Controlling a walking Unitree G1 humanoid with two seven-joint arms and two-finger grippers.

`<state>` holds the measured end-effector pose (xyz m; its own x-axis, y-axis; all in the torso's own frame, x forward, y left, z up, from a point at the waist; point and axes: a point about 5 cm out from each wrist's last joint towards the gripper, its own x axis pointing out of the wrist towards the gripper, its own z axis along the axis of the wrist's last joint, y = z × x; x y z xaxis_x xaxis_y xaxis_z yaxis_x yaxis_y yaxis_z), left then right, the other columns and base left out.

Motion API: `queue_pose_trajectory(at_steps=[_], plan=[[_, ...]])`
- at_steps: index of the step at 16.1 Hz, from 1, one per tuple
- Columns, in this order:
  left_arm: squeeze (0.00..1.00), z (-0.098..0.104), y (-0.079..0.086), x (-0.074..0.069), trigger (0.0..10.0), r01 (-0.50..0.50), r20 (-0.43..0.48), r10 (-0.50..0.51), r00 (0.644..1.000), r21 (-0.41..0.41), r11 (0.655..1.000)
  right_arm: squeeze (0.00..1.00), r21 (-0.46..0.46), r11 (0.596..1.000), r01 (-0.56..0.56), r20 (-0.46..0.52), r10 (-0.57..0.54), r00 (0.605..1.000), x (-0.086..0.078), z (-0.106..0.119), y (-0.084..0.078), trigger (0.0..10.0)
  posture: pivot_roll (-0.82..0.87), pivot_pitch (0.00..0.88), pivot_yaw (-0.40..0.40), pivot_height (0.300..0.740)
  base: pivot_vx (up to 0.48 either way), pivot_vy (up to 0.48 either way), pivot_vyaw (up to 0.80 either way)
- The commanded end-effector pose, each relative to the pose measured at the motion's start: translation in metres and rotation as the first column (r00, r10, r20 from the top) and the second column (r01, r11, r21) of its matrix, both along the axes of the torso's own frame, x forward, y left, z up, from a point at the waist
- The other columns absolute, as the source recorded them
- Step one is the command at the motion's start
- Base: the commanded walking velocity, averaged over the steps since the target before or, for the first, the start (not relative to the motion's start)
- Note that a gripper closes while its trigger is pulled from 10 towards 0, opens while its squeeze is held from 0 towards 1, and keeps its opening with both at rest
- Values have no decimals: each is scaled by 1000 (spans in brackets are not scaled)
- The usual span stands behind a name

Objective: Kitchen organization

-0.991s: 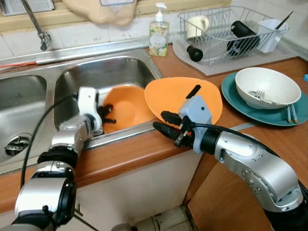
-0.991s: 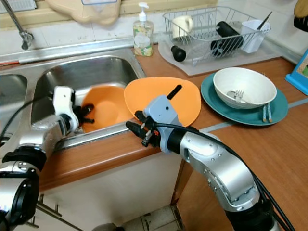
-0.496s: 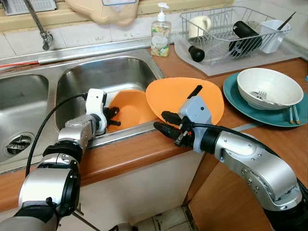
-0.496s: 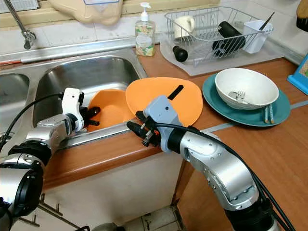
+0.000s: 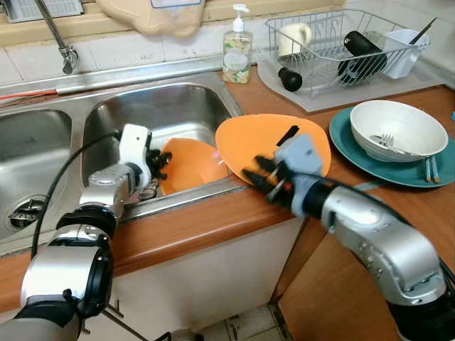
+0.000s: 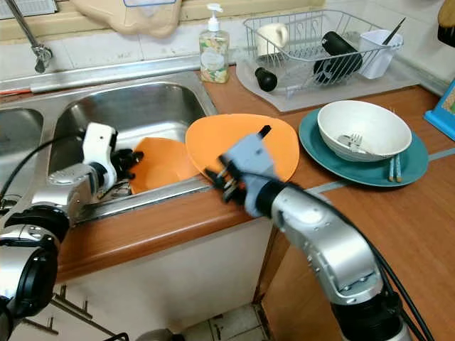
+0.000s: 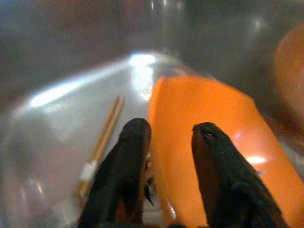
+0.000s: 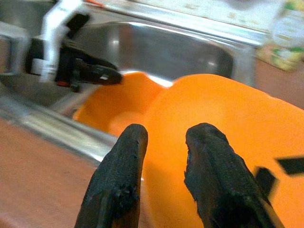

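Note:
An orange bowl (image 5: 190, 165) lies tilted in the right basin of the steel sink (image 5: 163, 106). My left gripper (image 5: 159, 160) is down in that basin at the bowl's left rim, open, one finger (image 7: 134, 156) outside the rim and the other inside. A pair of chopsticks (image 7: 101, 142) lies on the sink bottom beside it. An orange plate (image 5: 277, 138) rests on the counter, overhanging the sink edge, with a black strip (image 5: 286, 135) on it. My right gripper (image 5: 260, 175) is open at the plate's near left edge, blurred.
A soap bottle (image 5: 235, 51) stands behind the sink. A wire dish rack (image 5: 341, 44) holds a mug and black bottles at the back right. A teal plate (image 5: 348, 153) carries a white bowl (image 5: 394, 128) with a fork, chopsticks beside it. The faucet (image 5: 55, 32) is at the back left.
My right gripper has moved right along the orange plate's edge. My left gripper has shifted slightly left and back in the basin, and the orange bowl now sits more tilted.

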<state>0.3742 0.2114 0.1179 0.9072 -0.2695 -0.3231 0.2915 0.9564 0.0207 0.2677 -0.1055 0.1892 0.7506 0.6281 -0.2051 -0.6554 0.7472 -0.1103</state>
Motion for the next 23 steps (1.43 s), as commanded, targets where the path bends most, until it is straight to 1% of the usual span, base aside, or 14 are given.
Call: queue_pose_trajectory(at_steps=[1, 5, 6, 8, 11, 13, 15, 16, 17, 18, 19, 20, 21, 23], plan=[[1000, 9, 6, 0, 10000, 16, 70, -19, 997, 32, 999, 0, 9, 993, 116, -5, -116, 993, 7, 1, -13, 10000, -123, 0, 75, 740, 0, 0, 0], [1000, 19, 11, -2, 10000, 15, 185, -20, 983, 26, 1000, 0, 37, 960, 277, -12, -277, 961, 12, 6, -35, 10000, -126, 0, 70, 740, 0, 0, 0], [1000, 25, 9, -4, 10000, 23, 233, -25, 972, 10, 1000, 176, 46, 945, 323, -25, -322, 946, 11, 7, -42, 10000, -126, 0, 70, 740, 0, 0, 0], [1000, 33, 3, -8, 10000, 41, 301, -32, 953, -23, 999, 1000, 63, 917, 394, -77, -389, 918, 8, 4, -52, 10000, -124, 0, 66, 740, 0, 0, 0], [1000, 37, -12, -15, 10000, 87, 292, -39, 956, -151, 985, 1000, 84, 898, 431, -131, -419, 899, 3, 0, -57, 10000, -123, 0, 66, 740, 0, 0, 0], [1000, 42, -35, -28, 10000, 158, 266, -70, 961, -323, 933, 1000, 80, 876, 475, -183, -456, 871, -2, -4, -62, 10000, -126, 0, 70, 740, 0, 0, 0], [1000, 41, -48, -34, 10000, 170, 202, -94, 975, -403, 899, 1000, 57, 853, 519, -206, -499, 842, -4, -7, -68, 10000, -126, 0, 71, 740, 0, 0, 0], [1000, 38, -51, -36, 10000, 164, 175, -100, 980, -405, 899, 1000, 53, 847, 529, -216, -508, 834, -4, -7, -69, 10000, -126, 0, 71, 740, 0, 0, 0], [490, 34, -54, -38, 10000, 153, 146, -100, 984, -416, 897, 1000, 48, 843, 536, -224, -514, 828, -5, -8, -70, 10000, -127, 0, 70, 740, 0, 0, 0], [0, 32, -57, -40, 10000, 135, 111, -94, 989, -465, 875, 1000, 34, 839, 544, -230, -523, 821, -7, -8, -71, 10000, -128, 0, 70, 740, 0, 0, 0], [0, 31, -61, -42, 10000, 120, 79, -93, 993, -503, 856, 820, 12, 829, 560, -226, -543, 809, -8, -9, -73, 10000, -129, 0, 69, 740, 0, 0, 0], [0, 28, -63, -41, 10000, 97, 51, -83, 995, -496, 863, 0, -1, 821, 570, -229, -555, 799, -8, -10, -75, 10000, -129, 0, 69, 740, 0, 0, 0], [0, 26, -65, -40, 10000, 82, 32, -77, 997, -527, 846, 0, -3, 819, 574, -237, -558, 795, -8, -11, -75, 10000, -127, 0, 67, 740, 0, 0, 0], [0, 28, -77, -36, 10000, 83, 7, -105, 994, -657, 749, 0, 5, 830, 558, -295, -532, 794, -8, -18, -73, 10000, -126, 0, 64, 740, 0, 0, 0]])
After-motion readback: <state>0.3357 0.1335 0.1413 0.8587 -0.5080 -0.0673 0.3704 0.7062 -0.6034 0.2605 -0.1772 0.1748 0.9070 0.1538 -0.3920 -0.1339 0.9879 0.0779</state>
